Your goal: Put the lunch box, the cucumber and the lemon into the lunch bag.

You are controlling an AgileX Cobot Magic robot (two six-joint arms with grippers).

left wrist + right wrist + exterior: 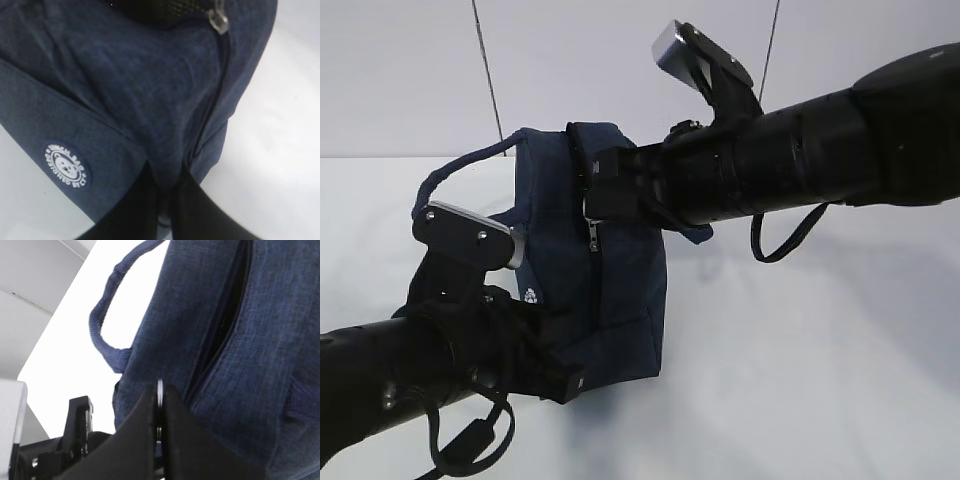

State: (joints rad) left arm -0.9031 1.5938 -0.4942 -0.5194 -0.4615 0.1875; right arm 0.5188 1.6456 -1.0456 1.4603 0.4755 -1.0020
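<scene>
On the white table point(820, 360), left of the middle, sits the lunch bag point(620, 290), and both arms are on it at once. No lunch box, cucumber or lemon shows in any view, so I can't tell if anything's packed; they could be inside or just out of shot. My guess is we're at a zipper step, either opening up before loading or closing after, and the pictures don't settle which. The right gripper point(160, 405) has its fingers pressed together on the metal ring pull point(160, 388) of the zipper point(592, 235), clamped on it. The left gripper point(167, 200) is pinched tight on a fold of the navy fabric at the bag's near lower end, next to the round logo patch point(66, 165), apparently holding the bag steady. The bag's long axis runs roughly near-to-far, zipper line along it and facing the camera, one loop handle point(460, 170) sticking out to the far left.
</scene>
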